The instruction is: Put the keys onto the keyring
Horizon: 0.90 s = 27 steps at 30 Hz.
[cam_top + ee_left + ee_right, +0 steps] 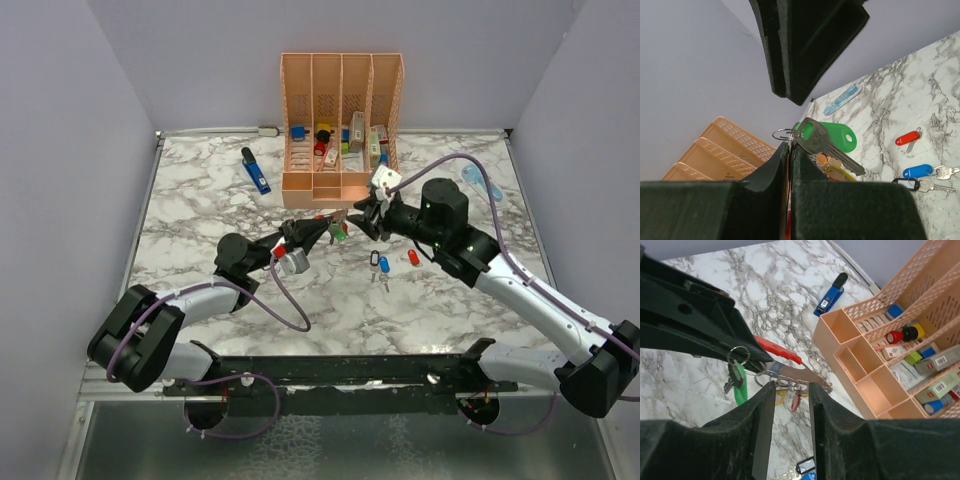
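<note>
My left gripper (318, 233) is shut on the red keyring (777, 351), held above the table's middle. A silver key with a green tag (837, 135) hangs from a small ring at its fingertips (790, 146). A short chain of rings (790, 380) trails from the keyring, with yellow (781, 397) and red (796, 401) tags below it. My right gripper (791, 386) is open, its jaws either side of the chain's near end, gripping nothing. Red (413, 257), blue (384, 266) and black (375, 259) keys lie on the marble under the right arm.
The peach slotted organizer (340, 130) stands at the back centre, just behind both grippers. A blue pen-like tool (256, 172) lies to its left. A pale blue item (478, 182) rests at the back right. Grey walls enclose the table on three sides.
</note>
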Tool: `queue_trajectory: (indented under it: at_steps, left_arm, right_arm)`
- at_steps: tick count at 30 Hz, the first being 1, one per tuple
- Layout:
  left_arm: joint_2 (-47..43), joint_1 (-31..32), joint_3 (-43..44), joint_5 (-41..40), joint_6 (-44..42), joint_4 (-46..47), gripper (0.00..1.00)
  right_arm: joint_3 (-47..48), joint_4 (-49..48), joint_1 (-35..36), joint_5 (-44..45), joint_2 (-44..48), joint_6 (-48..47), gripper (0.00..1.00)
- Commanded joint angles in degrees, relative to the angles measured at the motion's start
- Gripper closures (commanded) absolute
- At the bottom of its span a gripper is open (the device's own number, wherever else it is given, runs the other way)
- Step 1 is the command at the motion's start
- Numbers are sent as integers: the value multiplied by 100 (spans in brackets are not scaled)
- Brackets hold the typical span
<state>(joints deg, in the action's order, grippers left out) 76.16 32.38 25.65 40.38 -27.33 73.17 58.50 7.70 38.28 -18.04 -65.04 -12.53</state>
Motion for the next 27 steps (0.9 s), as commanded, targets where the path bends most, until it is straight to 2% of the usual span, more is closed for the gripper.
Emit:
queue_trajectory:
  at_steps: [1, 7, 12, 27]
  left_arm:
    - [38, 31, 248, -122, 544, 290, 100]
    - [8, 23, 274, 114, 906, 330, 100]
    - [-40, 22, 259, 367, 1145, 249, 100]
    - [-35, 14, 464, 744, 1393, -180, 100]
  right_arm:
    - [-335, -317, 180, 103, 81, -568, 66]
    - [-780, -406, 193, 326, 394, -1133, 64]
    - [-895, -638, 197, 366, 585, -1252, 64]
    - [-713, -682, 244, 1, 419, -1489, 70]
